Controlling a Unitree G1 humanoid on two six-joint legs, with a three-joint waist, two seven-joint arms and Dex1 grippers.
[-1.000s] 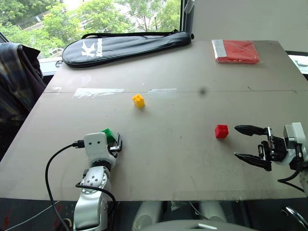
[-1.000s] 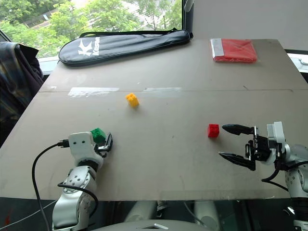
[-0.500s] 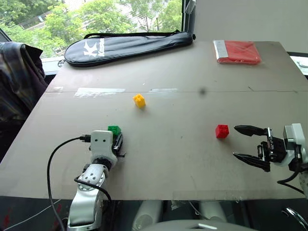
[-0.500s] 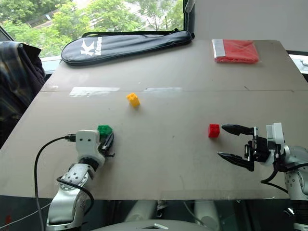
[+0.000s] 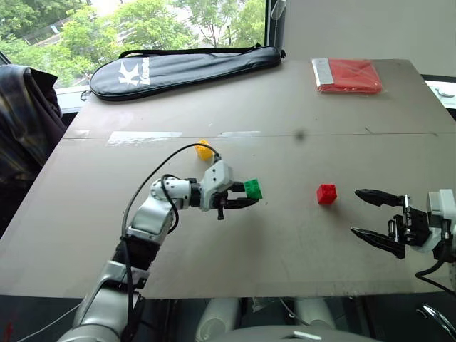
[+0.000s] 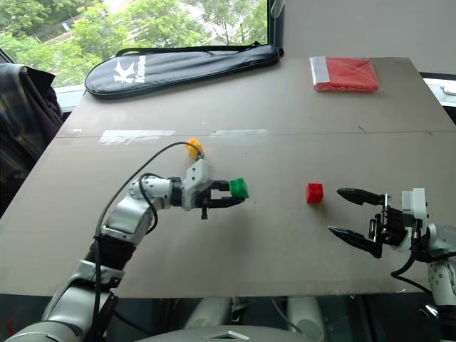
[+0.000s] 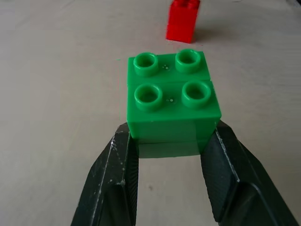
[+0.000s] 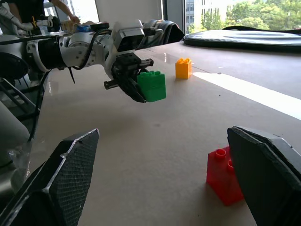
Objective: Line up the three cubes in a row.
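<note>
Left gripper (image 5: 246, 197) is clenched on the green cube (image 5: 253, 189), carried clear above the table (image 5: 285, 242) near its middle, studs up (seen in the left wrist view). The red cube (image 5: 327, 194) rests on the table at 3 o'clock from the green one, well apart. The yellow cube (image 5: 205, 149) sits at about 11 o'clock from the green one, partly behind the left arm's cable. Right gripper (image 5: 376, 219) hovers with jaws spread wide, empty, at roughly 4 o'clock from the red cube, near it, not touching.
</note>
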